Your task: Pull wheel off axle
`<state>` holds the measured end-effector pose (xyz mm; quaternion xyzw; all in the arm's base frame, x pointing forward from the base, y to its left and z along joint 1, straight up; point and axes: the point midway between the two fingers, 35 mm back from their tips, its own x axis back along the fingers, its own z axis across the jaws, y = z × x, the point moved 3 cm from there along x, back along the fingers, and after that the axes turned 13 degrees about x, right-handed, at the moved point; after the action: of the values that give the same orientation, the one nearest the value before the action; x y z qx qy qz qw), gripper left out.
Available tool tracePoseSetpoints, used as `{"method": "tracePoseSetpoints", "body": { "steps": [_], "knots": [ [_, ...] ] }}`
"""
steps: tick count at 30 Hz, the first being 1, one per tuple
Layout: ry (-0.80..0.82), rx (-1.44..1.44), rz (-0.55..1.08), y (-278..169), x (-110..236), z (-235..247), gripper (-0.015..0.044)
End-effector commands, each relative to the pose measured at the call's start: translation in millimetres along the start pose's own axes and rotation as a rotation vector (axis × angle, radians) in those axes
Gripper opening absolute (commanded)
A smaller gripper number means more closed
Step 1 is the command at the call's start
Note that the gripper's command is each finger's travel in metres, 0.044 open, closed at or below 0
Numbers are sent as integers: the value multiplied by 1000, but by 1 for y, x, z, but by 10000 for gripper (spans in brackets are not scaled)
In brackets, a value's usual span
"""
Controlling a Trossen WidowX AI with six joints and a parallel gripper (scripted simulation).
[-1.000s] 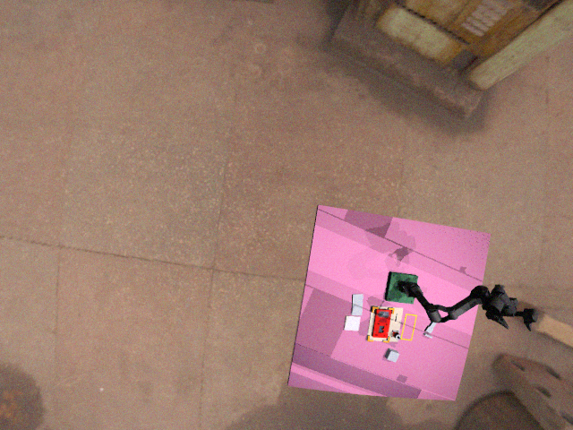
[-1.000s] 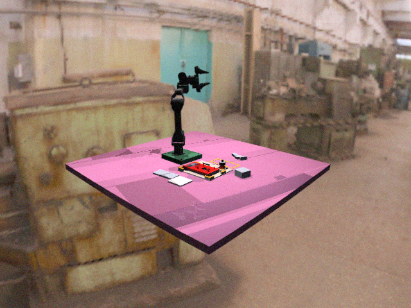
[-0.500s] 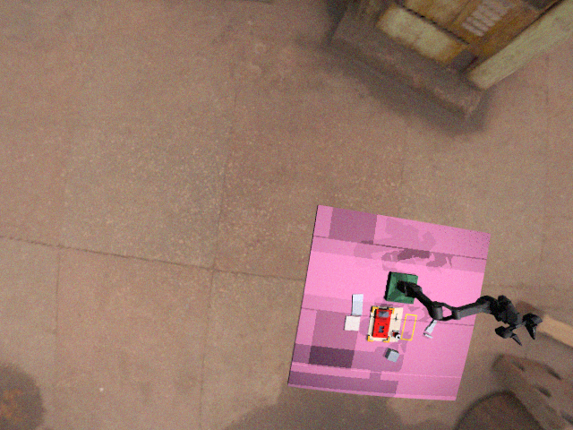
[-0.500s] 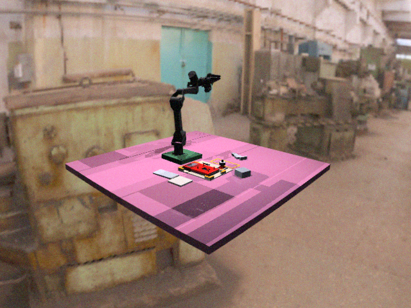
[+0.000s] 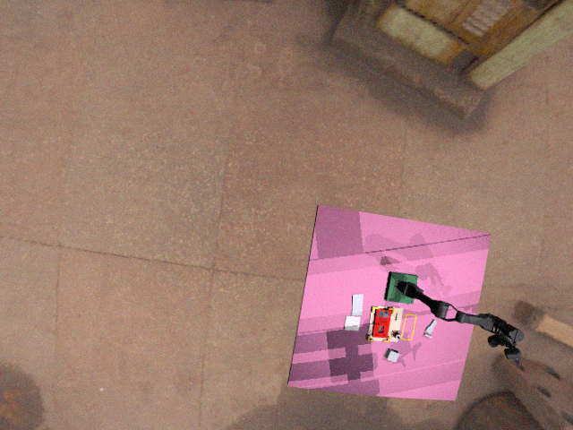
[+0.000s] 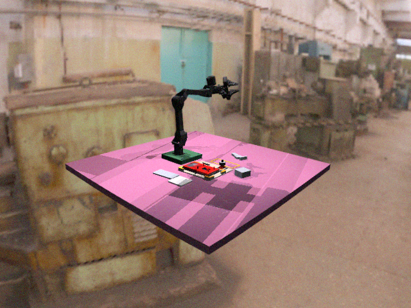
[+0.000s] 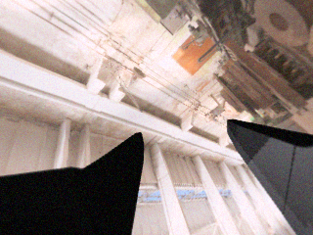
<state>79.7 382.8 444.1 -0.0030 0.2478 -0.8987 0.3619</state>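
The small dark wheel (image 5: pixel 396 334) (image 6: pixel 221 162) sits on the upright axle at the corner of a beige plate (image 5: pixel 372 322) (image 6: pixel 215 174) that carries a red board (image 5: pixel 382 322) (image 6: pixel 200 167). The marked area is a yellow outlined rectangle (image 5: pixel 408 314) (image 6: pixel 236 164) right beside the wheel. My gripper (image 5: pixel 504 348) (image 6: pixel 232 87) (image 7: pixel 184 131) is open and empty. It is raised high, out past the table's edge and far from the wheel. The wrist view shows only the building's roof between the two fingers.
The pink table (image 5: pixel 342 231) (image 6: pixel 282 165) holds the arm's green base (image 5: pixel 394 290) (image 6: pixel 181 156), two flat white plates (image 5: pixel 357 304) (image 6: pixel 165 173), a grey block (image 5: pixel 392 355) (image 6: pixel 242 171) and a small grey piece (image 5: pixel 430 327) (image 6: pixel 239 155) beyond the marked area.
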Motion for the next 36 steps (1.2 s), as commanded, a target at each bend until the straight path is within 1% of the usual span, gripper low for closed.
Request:
{"method": "tracePoseSetpoints", "body": {
  "steps": [1, 5, 10, 14, 18, 22, 27, 32, 36],
  "knots": [
    [-77, 271, -48, 27, -30, -21, 300],
    [-198, 583, -106, 70, -61, -39, 300],
    [-402, 927, -154, 136, -88, -57, 300],
    [-602, 1149, -161, 194, -101, -68, 300],
    [-825, 1320, -133, 255, -102, -76, 300],
    [-1062, 1434, -62, 314, -93, -81, 300],
    [-1350, 1486, 91, 381, -67, -83, 300],
    [-1593, 1437, 310, 439, -27, -80, 300],
    [-1720, 1331, 517, 474, 11, -75, 300]
  ]
}}
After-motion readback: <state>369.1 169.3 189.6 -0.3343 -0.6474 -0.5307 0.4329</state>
